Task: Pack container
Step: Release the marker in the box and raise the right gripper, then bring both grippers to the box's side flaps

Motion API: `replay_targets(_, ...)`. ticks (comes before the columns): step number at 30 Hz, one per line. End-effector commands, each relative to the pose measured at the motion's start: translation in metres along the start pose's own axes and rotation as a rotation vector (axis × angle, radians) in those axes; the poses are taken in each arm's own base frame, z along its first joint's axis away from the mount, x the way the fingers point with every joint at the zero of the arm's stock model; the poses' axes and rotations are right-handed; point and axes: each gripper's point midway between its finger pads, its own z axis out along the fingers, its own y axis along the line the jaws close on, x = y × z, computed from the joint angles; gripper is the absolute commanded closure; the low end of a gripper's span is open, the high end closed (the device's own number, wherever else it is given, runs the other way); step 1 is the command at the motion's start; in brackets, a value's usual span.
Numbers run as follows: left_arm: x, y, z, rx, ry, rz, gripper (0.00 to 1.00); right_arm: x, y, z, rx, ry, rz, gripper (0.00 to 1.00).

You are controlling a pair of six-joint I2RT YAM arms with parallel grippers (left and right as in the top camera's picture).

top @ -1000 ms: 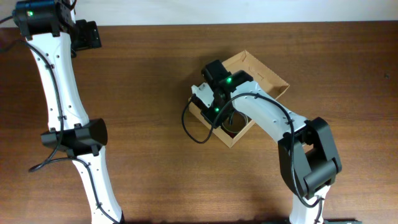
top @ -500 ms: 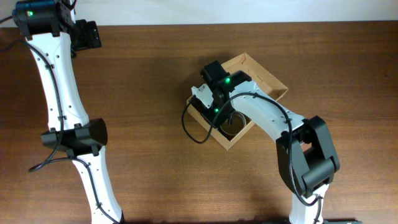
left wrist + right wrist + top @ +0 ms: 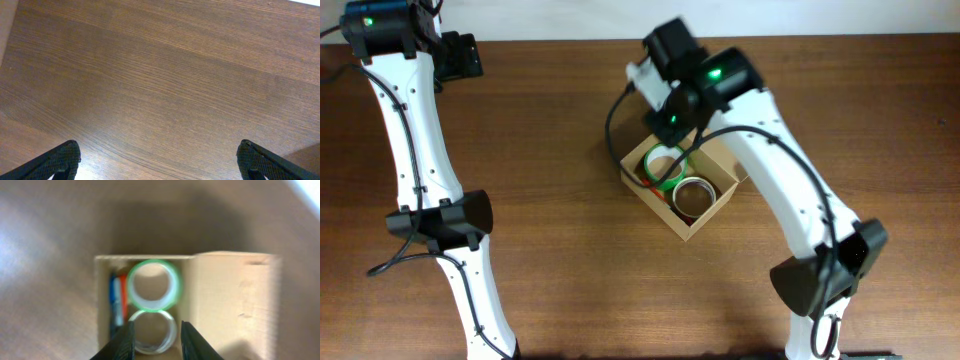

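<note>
Box [image 3: 686,226] is holding two rolls [image 3: 152,305] and pens [image 3: 117,300]; flap [image 3: 230,295] is standing open, probably awaiting closing. Right gripper [image 3: 157,342] and left gripper [image 3: 157,160] are hanging released, empty.

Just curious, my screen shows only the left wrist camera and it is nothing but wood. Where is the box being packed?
Observer: The container sits open near the middle of the overhead view.
Visitor: Anything in it?
Observer: Two tape rolls side by side, a green roll and a clear roll.
Visitor: Nothing else?
Observer: What look like blue and red pens lie along one wall.
</note>
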Motion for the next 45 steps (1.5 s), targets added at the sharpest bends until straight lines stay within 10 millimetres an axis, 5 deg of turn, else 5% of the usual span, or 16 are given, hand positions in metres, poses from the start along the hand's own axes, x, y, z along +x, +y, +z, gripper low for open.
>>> replay_targets(1,0.0,0.0,-0.003,0.007,-0.003,0.004,0.0,-0.013,-0.048,-0.067,0.209,-0.119,0.12,0.69)
replay_targets(5,0.0,0.0,-0.003,0.006,-0.003,0.004,0.0,0.002,-0.097,-0.104,0.333,-0.15,0.29,0.69)
replay_targets(10,0.0,0.0,-0.003,0.007,-0.003,0.004,0.0,0.044,-0.163,-0.12,0.413,-0.136,0.56,0.69)
replay_targets(13,0.0,0.0,-0.003,0.006,-0.003,0.004,0.0,0.085,-0.21,-0.115,0.402,-0.108,0.759,0.68)
replay_targets(16,0.0,0.0,-0.003,0.006,-0.003,0.004,0.0,0.118,-0.234,-0.102,0.351,-0.068,0.866,0.69)
replay_targets(20,0.0,0.0,-0.003,0.007,-0.004,0.004,0.0,0.18,-0.263,-0.062,0.319,0.06,1.045,0.68)
replay_targets(25,-0.009,-0.007,-0.003,0.046,-0.04,-0.003,0.0,0.234,-0.247,0.017,0.171,0.212,1.135,0.69)
replay_targets(31,-0.001,-0.033,-0.006,0.198,-0.002,0.003,0.0,0.266,-0.181,0.1,-0.069,0.309,1.177,0.75)
replay_targets(32,0.0,-0.036,-0.007,0.214,0.004,0.004,0.1,0.27,-0.17,0.11,-0.099,0.322,1.179,0.77)
replay_targets(34,0.001,-0.038,-0.007,0.229,0.007,0.005,0.47,0.275,-0.154,0.123,-0.127,0.341,1.171,0.82)
replay_targets(38,0.001,-0.039,-0.007,0.232,0.003,0.047,0.94,0.27,-0.134,0.136,-0.16,0.349,1.136,0.95)
replay_targets(45,0.007,-0.041,-0.002,0.232,0.033,0.074,0.99,0.199,-0.115,0.148,-0.327,0.139,1.006,0.96)
